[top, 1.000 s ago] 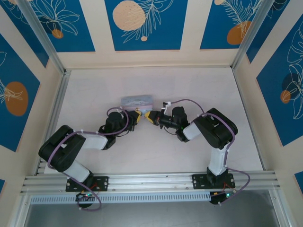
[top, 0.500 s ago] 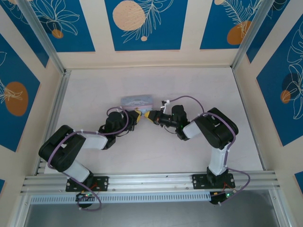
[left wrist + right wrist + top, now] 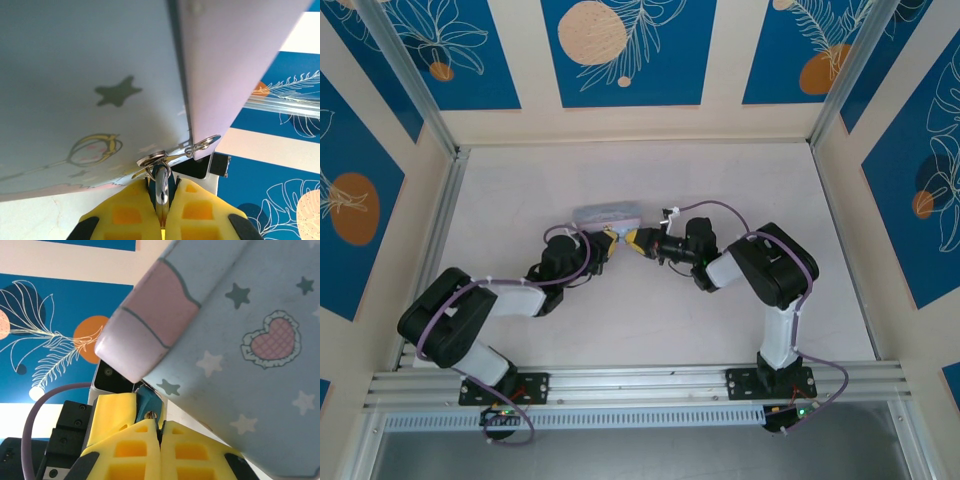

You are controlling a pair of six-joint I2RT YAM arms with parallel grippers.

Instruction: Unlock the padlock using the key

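The pale blue cartoon-printed tin (image 3: 607,213) is lying near the middle of the tabletop (image 3: 740,180), a little toward its far edge, and both arms are meeting at the tin's near side. The left end effector (image 3: 162,197) is pinching the padlock (image 3: 161,180) between its yellow pads, gripping the dark blue body while the metallic shackle is passing up through the tin's hasp (image 3: 154,159). The right end effector (image 3: 160,432) is holding its pads pressed together, and a small metal tip, which I am taking for the key (image 3: 149,415), is poking out beyond them just beside the padlock's blue body. The coming move is turning on that one line: the padlock is lying directly ahead of the right fingertips, and the key's long axis is running along those fingers toward it. The right arm is carrying the key and the left is steadying the lock; whether the tip is already sitting in the keyway I cannot tell, since the opening is hidden
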